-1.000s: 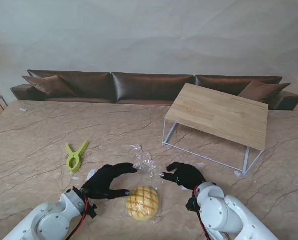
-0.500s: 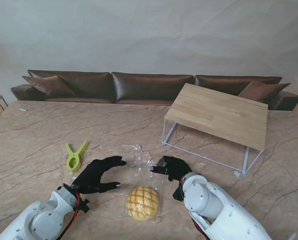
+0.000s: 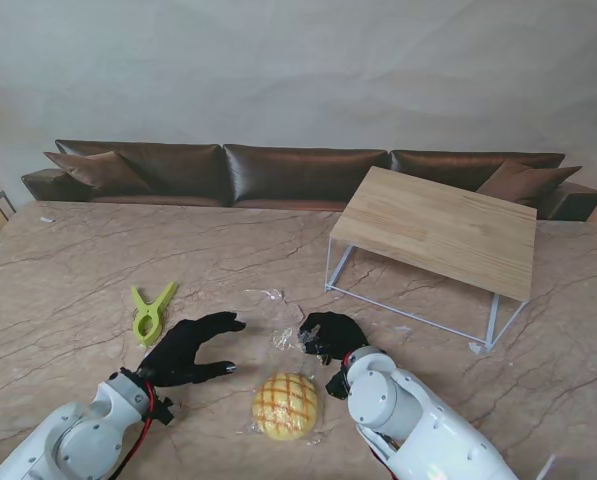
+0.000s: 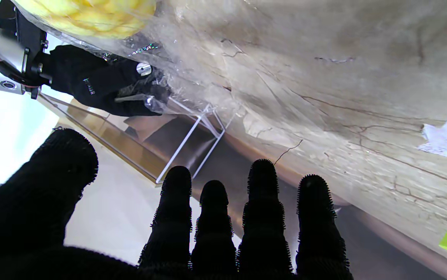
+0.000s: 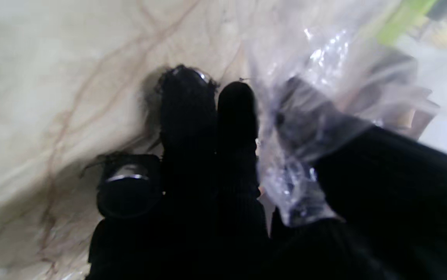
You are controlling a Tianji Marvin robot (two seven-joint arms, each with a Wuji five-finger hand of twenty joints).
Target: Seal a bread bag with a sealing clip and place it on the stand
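Right robot hand (image 3: pixel 328 336) pinches the crinkled clear bread bag (image 3: pixel 284 352); left robot hand (image 3: pixel 186 350) spread.

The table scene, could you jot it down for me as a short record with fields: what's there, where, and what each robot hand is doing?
Surface: beige marble table
Bread: round yellow bun in a clear plastic bag, nearest to me, between the arms
Right robot hand: shut on the bag's loose neck, plastic pinched between thumb and fingers
Left robot hand: open, fingers spread, holding nothing
Clip: lime green plastic sealing clip, lying left of the left robot hand, untouched
Stand: wooden-topped stand with white wire legs, far right, nothing on it
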